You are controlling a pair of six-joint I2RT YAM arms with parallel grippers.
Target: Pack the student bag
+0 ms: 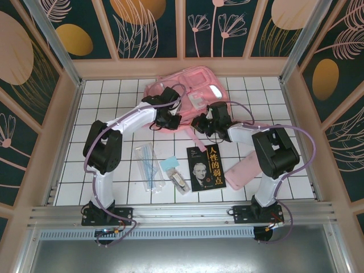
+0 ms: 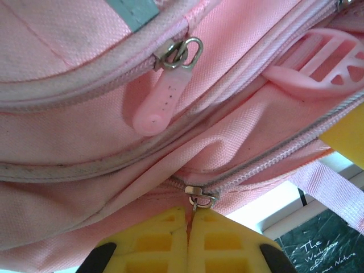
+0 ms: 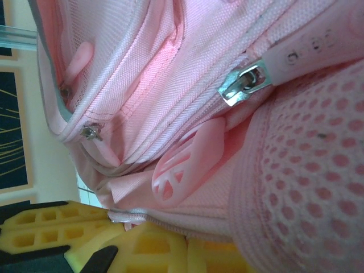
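At the far middle of the bench [image 1: 114,102] lies the student bag [image 1: 190,88], with both tools at its near edge. The left tool [image 2: 187,219] is clenched on a small zipper pull [image 2: 198,198]; the right tool [image 3: 187,244] is clenched against the fabric, though I cannot tell whether it grips any. Packing looks barely begun: the zipper seems closed, and the book [image 1: 205,166], clear pencil case [image 1: 149,165] and pink pouch [image 1: 245,168] lie outside.

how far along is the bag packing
Done: nothing visibly packed. In hand: the left gripper is shut on a zipper pull of the student bag; the right gripper is shut close by the bag. Left: the book, pink pouch, clear case and small packet lie on the table.
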